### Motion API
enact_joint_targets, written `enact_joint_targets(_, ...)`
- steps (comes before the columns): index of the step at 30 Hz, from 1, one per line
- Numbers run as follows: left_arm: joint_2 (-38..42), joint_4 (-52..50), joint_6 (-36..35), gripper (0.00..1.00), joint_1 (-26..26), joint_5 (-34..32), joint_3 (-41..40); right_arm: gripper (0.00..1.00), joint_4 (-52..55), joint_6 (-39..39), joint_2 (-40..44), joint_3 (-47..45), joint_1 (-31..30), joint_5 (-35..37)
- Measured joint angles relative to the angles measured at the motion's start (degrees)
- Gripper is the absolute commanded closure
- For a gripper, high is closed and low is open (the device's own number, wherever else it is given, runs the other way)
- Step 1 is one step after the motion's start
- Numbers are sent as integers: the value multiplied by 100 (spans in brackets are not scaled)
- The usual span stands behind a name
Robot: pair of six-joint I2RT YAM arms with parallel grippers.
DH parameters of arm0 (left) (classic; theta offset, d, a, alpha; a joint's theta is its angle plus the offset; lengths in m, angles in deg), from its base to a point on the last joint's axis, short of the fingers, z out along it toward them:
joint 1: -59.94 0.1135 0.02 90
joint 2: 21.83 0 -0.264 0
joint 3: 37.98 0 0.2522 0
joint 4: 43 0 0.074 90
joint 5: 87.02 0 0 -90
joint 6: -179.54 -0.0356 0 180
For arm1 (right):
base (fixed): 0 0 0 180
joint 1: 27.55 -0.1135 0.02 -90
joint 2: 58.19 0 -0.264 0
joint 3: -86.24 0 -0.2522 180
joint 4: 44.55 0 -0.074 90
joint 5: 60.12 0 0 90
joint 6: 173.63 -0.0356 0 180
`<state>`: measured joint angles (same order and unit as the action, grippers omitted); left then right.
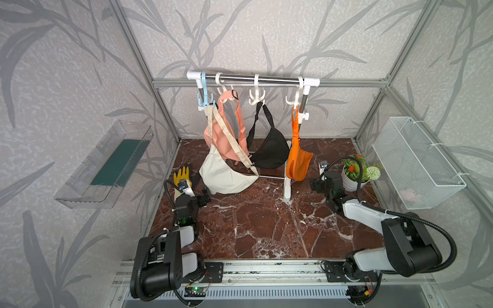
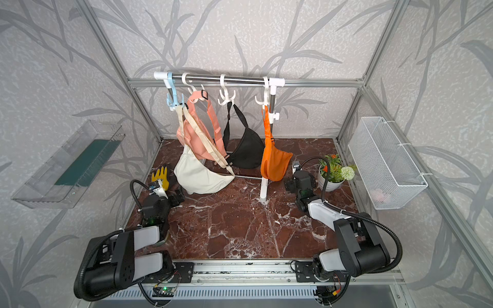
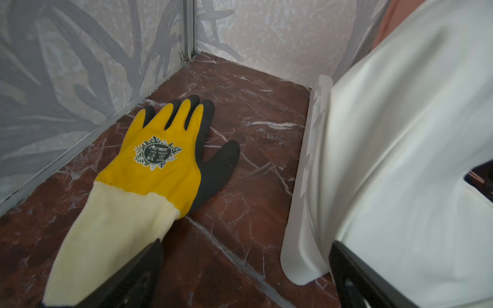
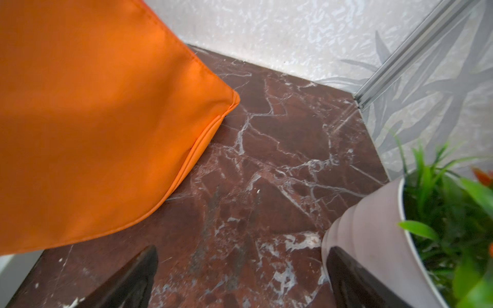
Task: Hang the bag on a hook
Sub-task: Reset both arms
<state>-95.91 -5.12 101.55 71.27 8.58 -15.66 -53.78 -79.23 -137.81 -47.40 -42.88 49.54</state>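
Observation:
Four bags hang from hooks on a rail (image 1: 277, 79) at the back. A cream bag (image 1: 226, 178) hangs by its strap from the blue hook (image 1: 204, 98), its body low near the floor. A pink bag (image 1: 226, 149), a black bag (image 1: 269, 152) and an orange bag (image 1: 298, 165) each hang from a white hook. My left gripper (image 1: 204, 198) is open and empty, low beside the cream bag (image 3: 400, 160). My right gripper (image 1: 317, 184) is open and empty, between the orange bag (image 4: 93, 133) and a plant pot.
A yellow and black glove (image 3: 160, 165) lies by the left wall. The potted plant (image 1: 354, 173) stands at the right. The rack's white foot (image 1: 287, 186) rests on the marble floor. A wire basket (image 1: 416, 162) and a clear shelf (image 1: 106, 165) hang on the side walls.

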Motion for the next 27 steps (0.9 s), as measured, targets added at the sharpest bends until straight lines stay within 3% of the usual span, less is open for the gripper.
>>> enact_joint_targets(5, -855, 844, -184, 1, -59, 0, 216, 1, -817, 46, 149, -575, 114, 79)
enact_joint_targets(9, -1755, 1552, -258, 1, -129, -9, 308, 1, -1705, 122, -485, -999, 310, -144)
enact_joint_targets(15, -1611, 1620, -310, 1, -306, -444, 396, 1, -2872, 96, -1150, -1373, 601, -459)
enact_joint_targets(20, -1609, 1707, -372, 1, -649, -1220, 402, 1, -2994, 17, -999, -1375, 597, -522)
enact_joint_targets(27, -1611, 1683, -498, 1, -782, -1648, 435, 1, -3080, -11, -986, -1370, 597, -520)
